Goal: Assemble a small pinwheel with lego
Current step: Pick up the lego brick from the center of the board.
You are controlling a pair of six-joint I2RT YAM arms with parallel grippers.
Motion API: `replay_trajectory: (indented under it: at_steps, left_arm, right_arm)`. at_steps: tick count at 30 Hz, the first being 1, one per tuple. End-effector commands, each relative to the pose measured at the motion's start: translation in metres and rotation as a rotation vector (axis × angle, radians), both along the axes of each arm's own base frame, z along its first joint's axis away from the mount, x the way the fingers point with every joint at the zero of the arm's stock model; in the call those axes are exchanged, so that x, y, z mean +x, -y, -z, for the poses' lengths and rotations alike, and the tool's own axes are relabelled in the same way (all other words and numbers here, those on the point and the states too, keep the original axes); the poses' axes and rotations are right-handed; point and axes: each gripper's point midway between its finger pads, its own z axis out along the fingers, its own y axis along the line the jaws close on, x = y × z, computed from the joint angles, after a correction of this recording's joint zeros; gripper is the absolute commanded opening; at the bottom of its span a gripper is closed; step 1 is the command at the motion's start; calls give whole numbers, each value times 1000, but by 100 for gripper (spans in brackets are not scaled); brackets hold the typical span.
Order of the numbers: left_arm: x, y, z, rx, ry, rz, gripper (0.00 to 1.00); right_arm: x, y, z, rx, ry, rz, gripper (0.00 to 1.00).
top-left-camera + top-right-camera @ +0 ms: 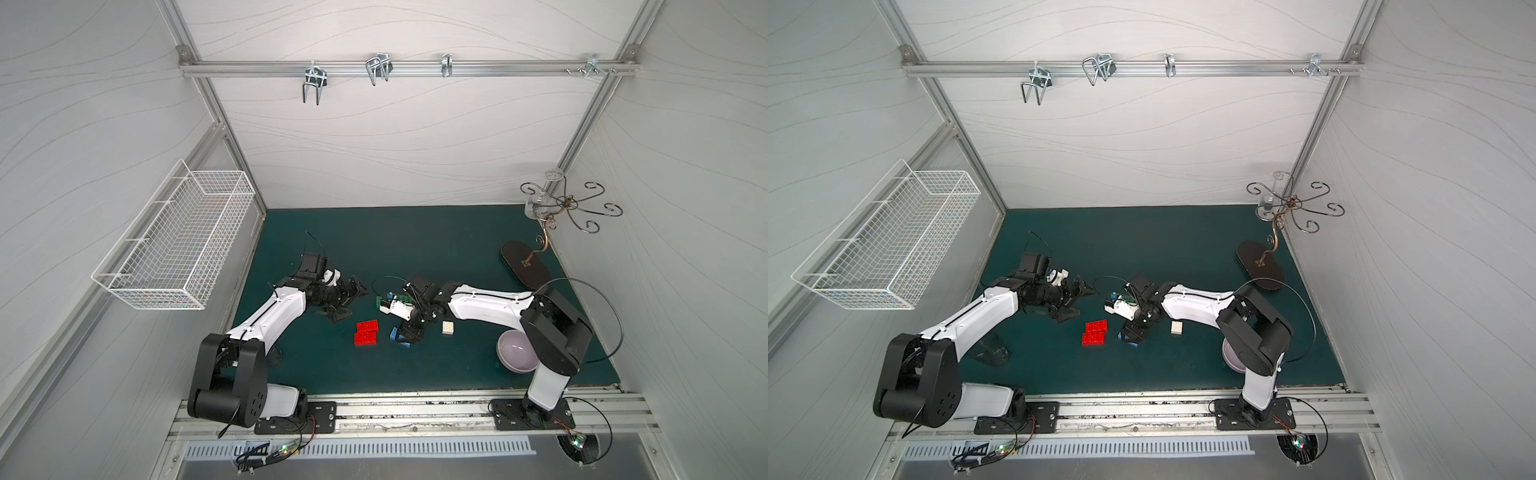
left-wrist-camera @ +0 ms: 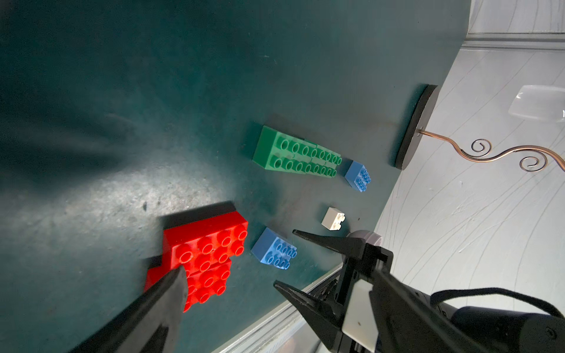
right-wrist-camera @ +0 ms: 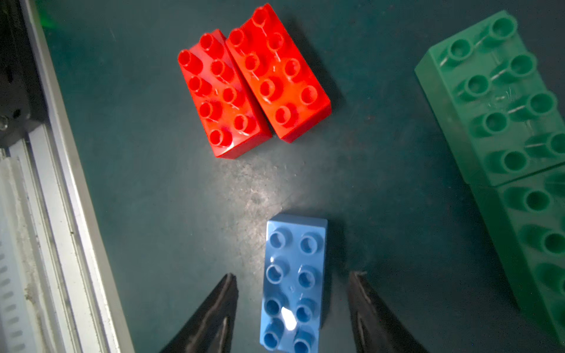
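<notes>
the lego (image 1: 366, 331) lies loose on the bench (image 1: 415, 241). the right hand (image 3: 292, 275) is released, its fingers either side of a blue brick (image 3: 293, 244) without touching it. the left hand (image 1: 351, 303) is spread wide, holding nothing, near two red bricks (image 3: 253, 82) lying side by side. two green bricks (image 2: 296, 156) sit end to end, with another blue brick (image 2: 357, 175) seemingly just beside their end. a white brick (image 2: 333, 218) lies apart.

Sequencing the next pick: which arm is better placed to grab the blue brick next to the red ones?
Right. The right gripper straddles the blue brick, with its jaws open on both sides and not touching. The left gripper, also open and empty, sits farther off, past the red bricks.
</notes>
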Motion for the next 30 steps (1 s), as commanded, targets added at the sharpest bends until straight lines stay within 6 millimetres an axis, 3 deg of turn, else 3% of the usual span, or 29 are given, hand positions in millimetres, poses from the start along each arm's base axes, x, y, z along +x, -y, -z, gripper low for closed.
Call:
replay_trajectory:
  at_steps: [1,11,12,13,23,25,30]
  left_arm:
    - [6,0,-6,4,42,27,99]
    - [6,-1,-9,-6,55,2,99]
    - [6,0,-9,-7,56,4,99]
    - [6,0,-8,-6,53,5,99]
    - [6,0,-4,-7,46,8,99]
    - [6,0,-3,-8,46,6,99]
    - [11,3,-5,-37,42,-13,99]
  right_arm:
    - [-3,4,8,-56,19,-19,61]
    - [-4,3,20,-122,70,-37,58]
    - [-4,3,22,-128,72,-39,50]
    - [-3,5,24,-139,73,-38,48]
    - [-6,6,31,-156,45,-32,37]
    - [-5,6,28,-153,51,-31,27]
    - [4,-1,-7,-78,92,-39,24]
